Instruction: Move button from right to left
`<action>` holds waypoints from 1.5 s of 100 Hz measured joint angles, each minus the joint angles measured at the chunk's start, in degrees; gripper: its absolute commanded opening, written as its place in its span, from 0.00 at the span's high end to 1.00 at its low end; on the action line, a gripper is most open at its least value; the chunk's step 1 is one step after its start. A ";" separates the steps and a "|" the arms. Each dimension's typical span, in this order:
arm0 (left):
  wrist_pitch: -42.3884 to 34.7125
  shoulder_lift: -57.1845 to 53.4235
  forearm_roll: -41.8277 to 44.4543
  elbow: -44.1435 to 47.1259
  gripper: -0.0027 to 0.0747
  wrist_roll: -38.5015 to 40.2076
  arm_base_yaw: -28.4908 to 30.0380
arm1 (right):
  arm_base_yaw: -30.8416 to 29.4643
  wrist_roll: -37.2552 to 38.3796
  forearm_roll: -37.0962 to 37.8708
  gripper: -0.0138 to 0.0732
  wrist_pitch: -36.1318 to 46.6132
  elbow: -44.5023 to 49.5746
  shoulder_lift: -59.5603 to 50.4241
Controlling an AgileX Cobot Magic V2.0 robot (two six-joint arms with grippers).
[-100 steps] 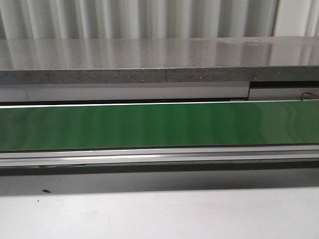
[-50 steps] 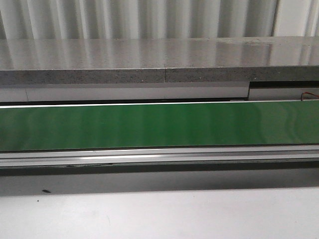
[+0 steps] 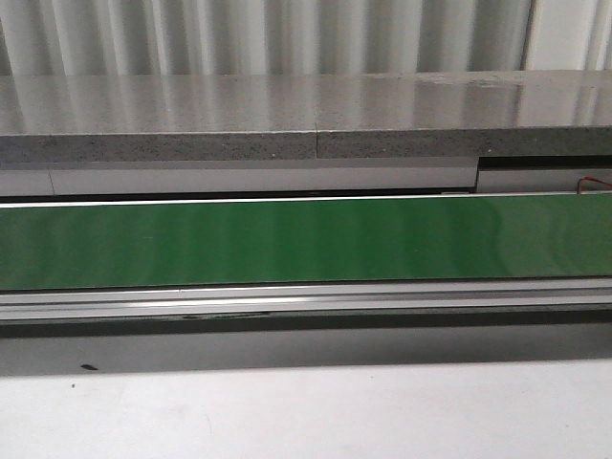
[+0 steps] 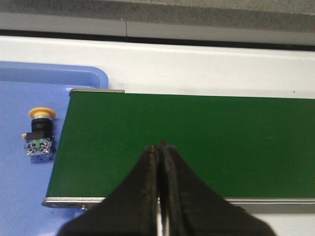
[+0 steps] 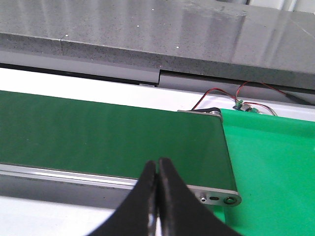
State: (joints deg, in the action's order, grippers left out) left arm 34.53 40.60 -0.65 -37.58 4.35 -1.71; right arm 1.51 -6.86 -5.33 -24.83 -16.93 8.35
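While both claws hover closed over the belt (image 3: 306, 239), the button (image 4: 40, 132) lies apart.

Even bright overhead light; soft glare streaks on grey ledge (image 3: 316, 100) and green belt (image 3: 306, 241); slightly soft focus.

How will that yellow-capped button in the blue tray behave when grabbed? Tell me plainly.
The button looks rigid: a hard blocky body under a round cap, so it probably won't flex. Lying on its side in the blue tray, its round cap may let it roll or pivot if nudged. It looks small and likely light, so the shut left tool could knock it away easily.
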 measured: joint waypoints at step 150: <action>-28.97 -40.78 5.15 37.73 0.99 -0.10 0.00 | 0.00 0.00 0.00 0.92 0.10 0.00 0.00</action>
State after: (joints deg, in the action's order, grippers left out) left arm 5.56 -0.18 4.50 0.15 4.25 -1.71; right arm 1.51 -6.86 -5.33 -24.73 -16.93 8.35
